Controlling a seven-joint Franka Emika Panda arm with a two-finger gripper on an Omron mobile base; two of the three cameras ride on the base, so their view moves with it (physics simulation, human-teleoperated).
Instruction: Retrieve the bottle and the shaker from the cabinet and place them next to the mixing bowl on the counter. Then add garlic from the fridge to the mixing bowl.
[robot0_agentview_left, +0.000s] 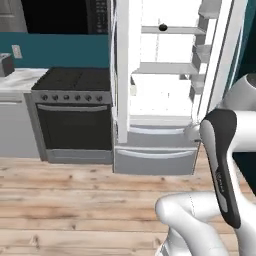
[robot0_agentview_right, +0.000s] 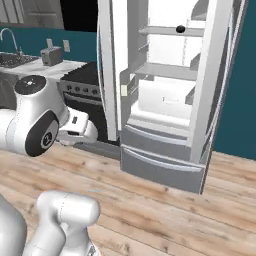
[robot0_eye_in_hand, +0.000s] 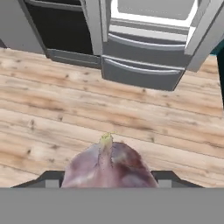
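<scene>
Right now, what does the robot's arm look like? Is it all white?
Mostly white. The arm is made of smooth, rounded, glossy white shells, like fat tubes joined together. One long link has a dark, nearly black band running down it with faint pale lettering. In the right base view, a round joint has a dark cap with a small pale mark.

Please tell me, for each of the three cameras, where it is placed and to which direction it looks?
Left base view: behind the arm on its left, looking forward at the open fridge and the stove; white arm links rise at lower right.
Right base view: behind the arm on its right, looking at the same fridge; arm links rise at lower left.
Hand view: on the hand, looking down over the wood floor toward the fridge's lower drawers; the tool holds the garlic.
All three share the fridge and the floor.
</scene>
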